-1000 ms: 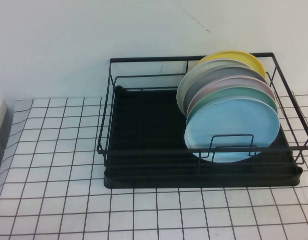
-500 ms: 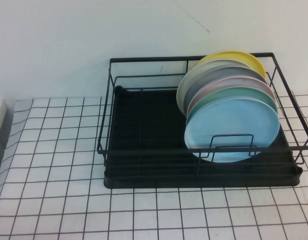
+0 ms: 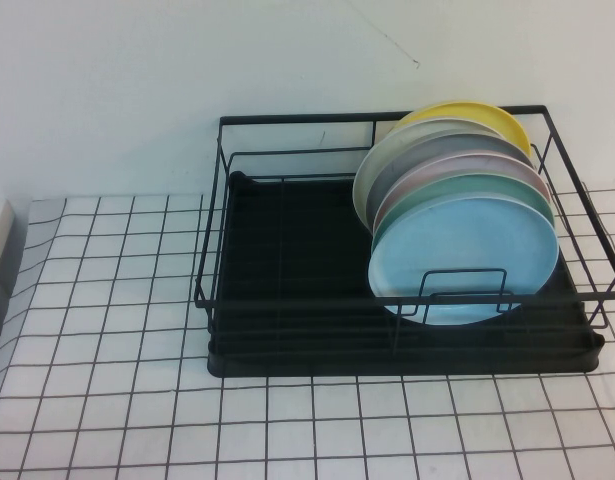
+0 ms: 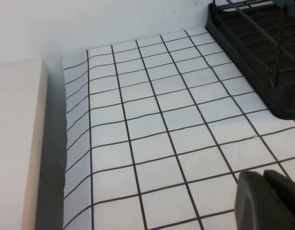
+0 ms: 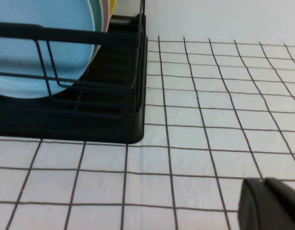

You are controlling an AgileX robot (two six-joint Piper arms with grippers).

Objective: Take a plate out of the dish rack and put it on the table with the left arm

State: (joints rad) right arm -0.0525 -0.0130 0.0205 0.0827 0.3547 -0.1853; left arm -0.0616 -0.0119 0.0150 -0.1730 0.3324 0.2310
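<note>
The light sky-blue plate [image 3: 465, 257] stands on edge at the front of a row of plates in the right half of the black wire dish rack [image 3: 287, 300]; it also shows in the right wrist view [image 5: 39, 48]. The grid-cloth table [image 3: 107, 330] lies around the rack. No arm shows in the high view. My left gripper [image 4: 263, 184] is shut and empty above the cloth, left of the rack [image 4: 262, 52]. My right gripper [image 5: 263, 189] is shut and empty above the cloth, to the right of the rack [image 5: 89, 115].
Behind the blue plate stand mint-green [image 3: 457, 190], pink, grey, white and yellow [image 3: 477, 115] plates. A small wire loop holder [image 3: 465, 290] crosses the blue plate's front. A pale box edge [image 4: 15, 143] sits at the table's left. A white wall rises behind.
</note>
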